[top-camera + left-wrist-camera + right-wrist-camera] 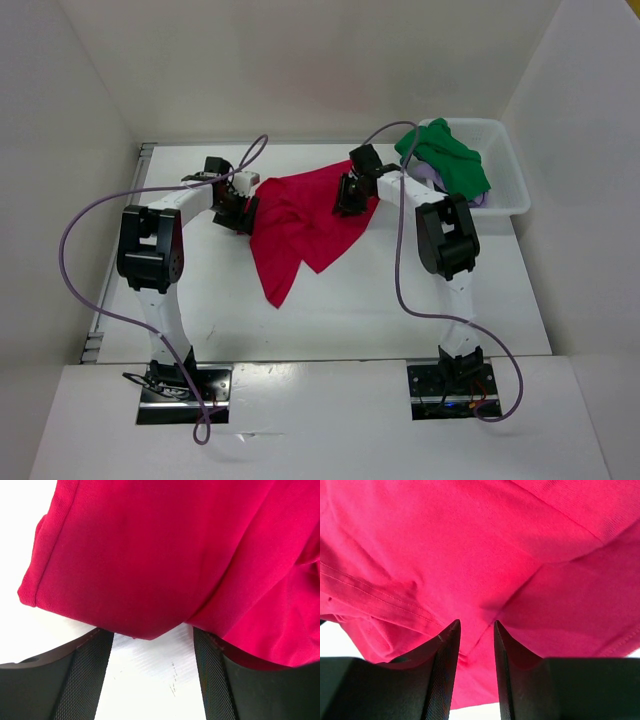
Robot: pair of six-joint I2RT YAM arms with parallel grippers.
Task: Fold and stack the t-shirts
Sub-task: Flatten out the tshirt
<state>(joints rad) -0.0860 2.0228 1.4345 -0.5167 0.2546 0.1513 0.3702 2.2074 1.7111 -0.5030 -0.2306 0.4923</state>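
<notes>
Left end effector (151,639), released, faces the left edge of the red shirt (300,225); right end effector (476,626) is over the right part, grip undeterminable.

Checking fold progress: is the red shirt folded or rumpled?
Rumpled, not neatly folded: the red shirt lies in an uneven shape with creases and a trailing point.

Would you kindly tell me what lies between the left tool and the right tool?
The red t-shirt lies spread between the left tool and the right tool; the top external view shows it.
</notes>
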